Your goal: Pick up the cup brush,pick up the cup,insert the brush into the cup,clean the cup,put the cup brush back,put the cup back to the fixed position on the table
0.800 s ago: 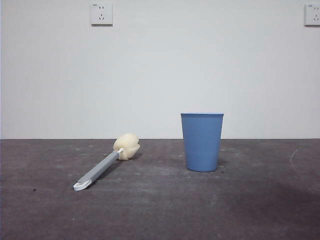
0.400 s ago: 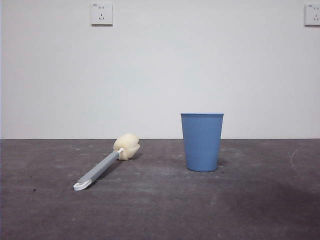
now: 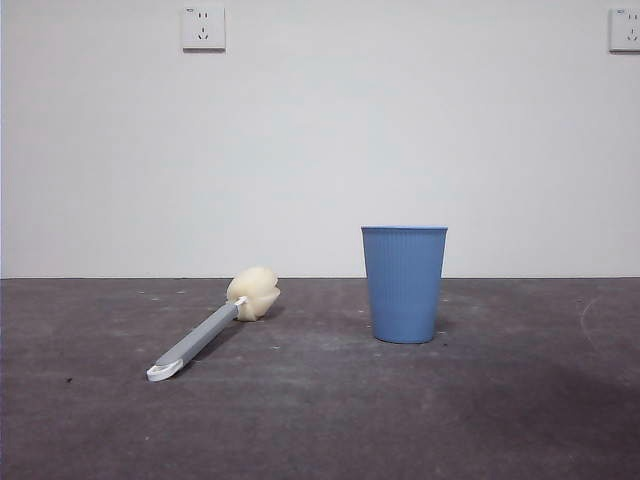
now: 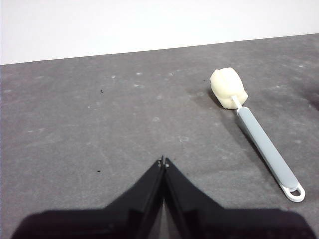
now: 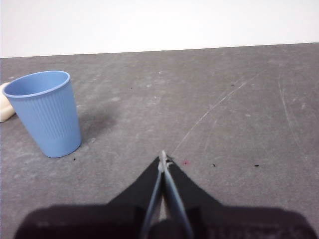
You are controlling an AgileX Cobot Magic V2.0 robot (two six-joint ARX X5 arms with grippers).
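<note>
On the table: the cup point(image 3: 404, 284) is my landmark; it stands upright on the dark grey table point(image 3: 420, 420), mouth up, nothing showing above its rim.
Cup in my right wrist view: the cup point(image 5: 44, 112) rests on bare table, its inside partly visible and showing only blue wall.
Cup brush: the cup brush point(image 3: 210, 327) lies flat on the table, well apart from the cup, on the side away from the faint curved scratch.
Brush head: the cream sponge end points back toward the wall, about level with the cup's base in the front view; the white looped end lies nearer the camera.
Brush in my left wrist view: the cup brush point(image 4: 255, 132) lies whole and uncovered, touching nothing but the table.
My left pincer: my left gripper point(image 4: 163, 162) hangs above bare table beside the brush, its two black jaws pressed together tip to tip, pinching nothing.
My right pincer: my right gripper point(image 5: 163, 157) hangs above bare table near the cup, jaws pressed together, nothing between them.
Between pincers and things: only scuffed table lies between my left gripper and the brush, and between my right gripper and the cup.
Other things: a white wall stands behind the cup, with one wall socket point(image 3: 203, 27) high above the brush and another socket point(image 3: 625, 29) at the far edge beyond the cup.
Marks: pale scuffs, small dark specks, and a long thin scratch point(image 5: 214, 110) run across the table beside the cup.
</note>
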